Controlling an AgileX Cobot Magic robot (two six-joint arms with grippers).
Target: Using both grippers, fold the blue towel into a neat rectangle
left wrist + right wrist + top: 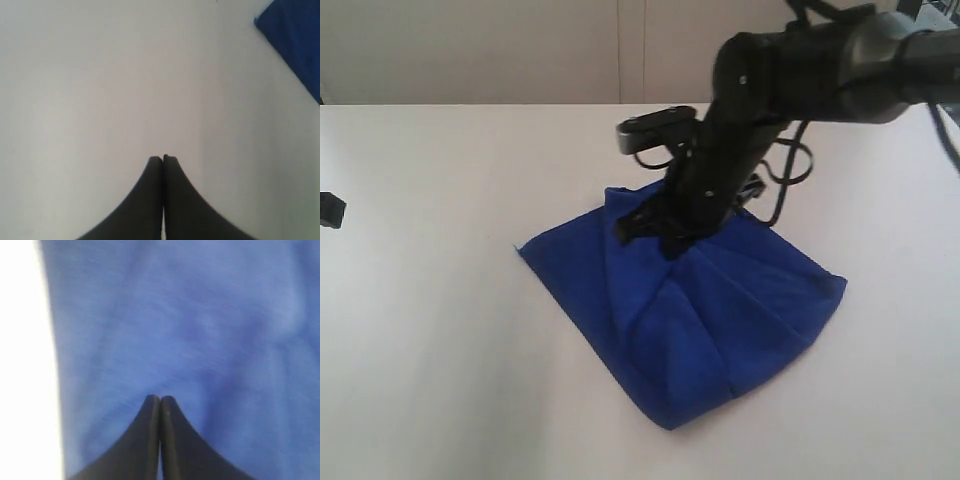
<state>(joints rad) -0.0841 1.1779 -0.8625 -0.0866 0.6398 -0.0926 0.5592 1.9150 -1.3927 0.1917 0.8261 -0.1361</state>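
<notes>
The blue towel (690, 300) lies folded and creased in the middle of the white table, its creases fanning out from under my right gripper (655, 232). This gripper reaches in from the right and is moving above the towel's far part. In the right wrist view its jaws (160, 399) are shut tip to tip, with blue cloth (200, 330) filling the background and none visible between them. My left gripper (163, 158) is shut and empty over bare table, and a towel corner (295, 40) shows off to one side. Only a black bit of the left arm (330, 210) shows at the exterior view's left edge.
The white table (440, 330) runs all around the towel. A pale wall (520, 50) stands behind its far edge. The right arm's bulky black body and cables (790, 80) hang over the back right of the table.
</notes>
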